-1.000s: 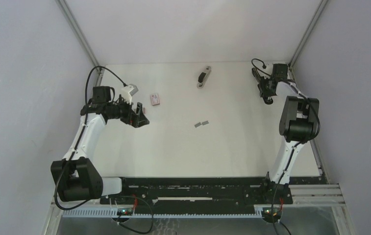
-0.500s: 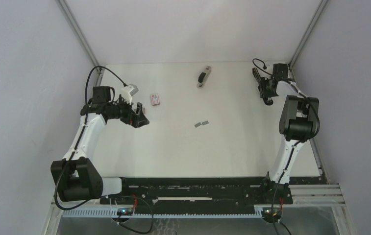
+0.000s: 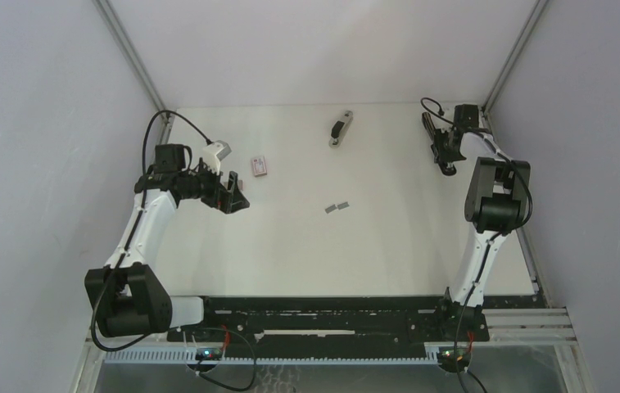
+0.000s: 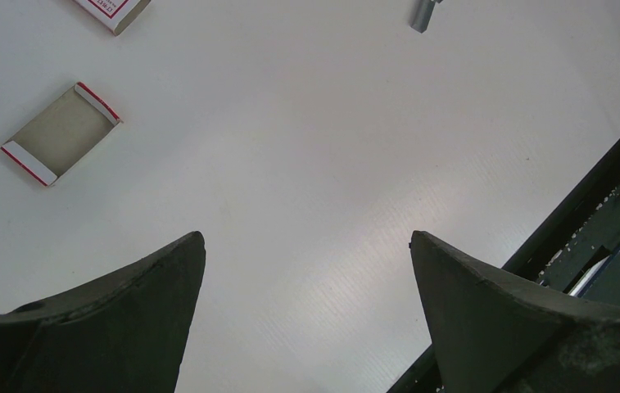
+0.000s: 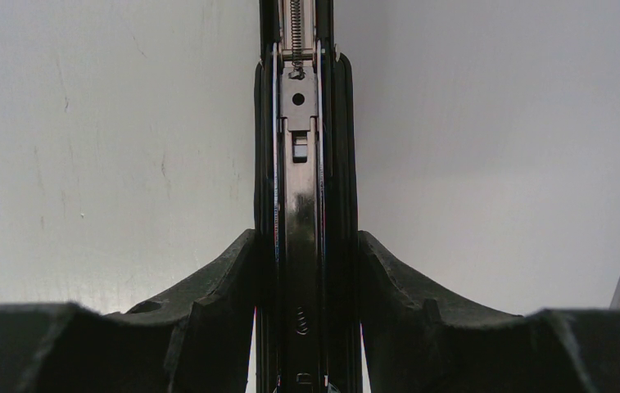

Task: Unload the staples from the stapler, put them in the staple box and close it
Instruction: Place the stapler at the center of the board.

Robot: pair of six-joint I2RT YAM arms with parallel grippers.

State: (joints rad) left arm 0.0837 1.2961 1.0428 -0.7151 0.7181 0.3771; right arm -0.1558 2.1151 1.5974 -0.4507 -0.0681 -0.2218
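The black stapler (image 5: 300, 164) is clamped upright between the fingers of my right gripper (image 5: 306, 246), its bare metal channel and spring facing the camera. In the top view that gripper (image 3: 445, 155) sits at the back right corner of the table, with the stapler (image 3: 438, 141) dark in its jaws. Two short grey strips of staples (image 3: 337, 206) lie mid-table, and one strip end (image 4: 423, 15) shows in the left wrist view. My left gripper (image 3: 237, 198) hovers at the left, open and holding nothing (image 4: 306, 246).
A pink-and-white box (image 3: 260, 166) lies near the left gripper, and its open tray (image 4: 59, 133) rests on the table beside it. A small grey-and-black object (image 3: 340, 128) lies at the back middle. The enclosure walls close in on the left, back and right.
The right wrist has stayed almost still at the back right corner with the stapler still in its grip. The left arm has not moved.
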